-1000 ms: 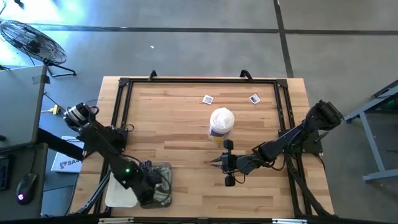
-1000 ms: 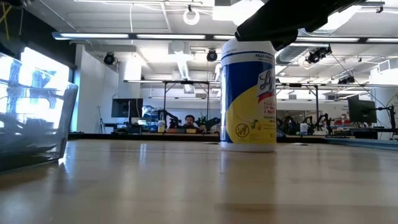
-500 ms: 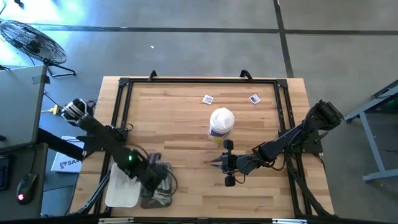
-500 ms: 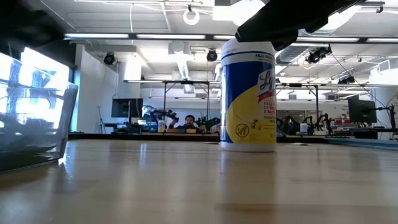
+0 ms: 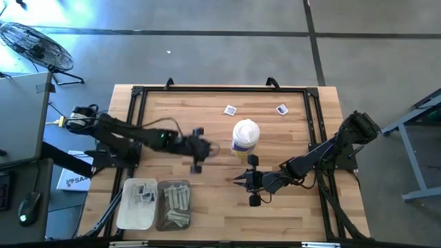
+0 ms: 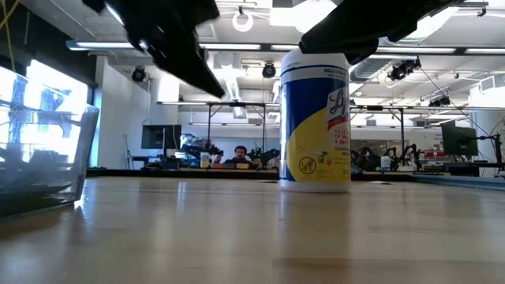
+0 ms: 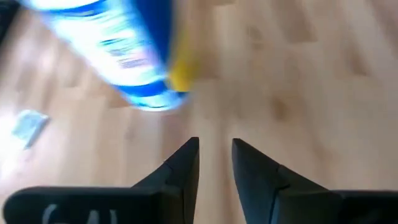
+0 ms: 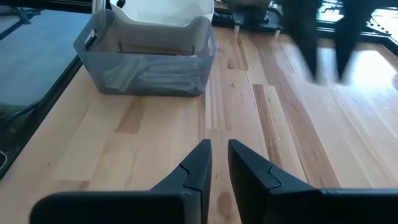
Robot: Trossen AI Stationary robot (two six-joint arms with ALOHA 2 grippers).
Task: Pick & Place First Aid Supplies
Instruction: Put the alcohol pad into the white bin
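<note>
Two small square white-and-blue packets lie flat near the far edge, one [image 5: 230, 109] behind the canister and one [image 5: 281, 109] to its right; one packet [image 7: 28, 126] shows in the left wrist view. More supplies lie in the white tray [image 5: 138, 203] and as pale strips in the clear bin [image 5: 176, 204]. My left gripper [image 5: 207, 149] [image 7: 214, 146] hovers just left of the white-lidded canister [image 5: 245, 136], narrowly open and empty. My right gripper [image 5: 238, 180] [image 8: 217, 148] waits, slightly open, near the canister's near side.
The blue-and-yellow canister [image 6: 316, 118] stands upright mid-table, between my left gripper and the far packets. The clear bin [image 8: 149, 56] and the white tray [image 8: 168, 12] sit at the near left corner. A black frame [image 5: 220, 88] runs round the table's edges.
My left arm has swung up from over the bins at the near left corner, toward the far and right, and now reaches to the middle of the table beside the canister. The strips lie uncovered in the clear bin.
</note>
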